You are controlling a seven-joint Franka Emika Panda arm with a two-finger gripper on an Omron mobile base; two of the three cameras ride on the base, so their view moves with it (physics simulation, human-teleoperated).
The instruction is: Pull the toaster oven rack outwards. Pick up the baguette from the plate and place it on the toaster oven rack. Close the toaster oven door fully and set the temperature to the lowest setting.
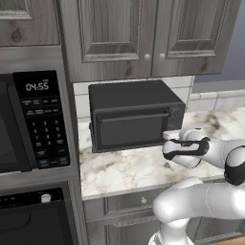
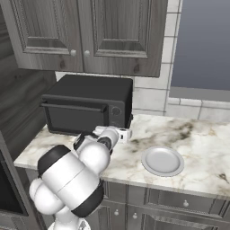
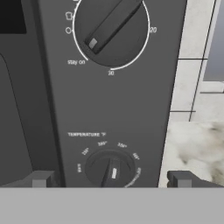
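Judging progress: late stage, with the dial step in hand.

Left base view: oven (image 1: 135, 115) sits on the worktop (image 1: 124, 170) beside the microwave (image 1: 33, 122); door (image 1: 131, 128) stands upright and looks fully shut, its bar handle along the top edge. The arm reaches toward the oven's right front corner, where the control strip is.

Right base view: plate (image 2: 162, 160) lies bare on the worktop, well apart from the oven, so the baguette is probably inside on the rack, though neither can be seen behind the door. Wrist sits just in front of the control strip.

Hand view: temperature dial (image 3: 110, 169) lies between the two fingertips (image 3: 40, 179), low in the frame under its "TEMPERATURE" label; timer dial (image 3: 111, 29) is above it. Gripper (image 3: 111, 180) is spread wide, a tip on each side of the dial and not clamped on it.

Done, by this evidence: rack, baguette and door steps.

Left: closing on the dial and turning it to the lowest mark; the small numbers are too blurred to read its present setting.
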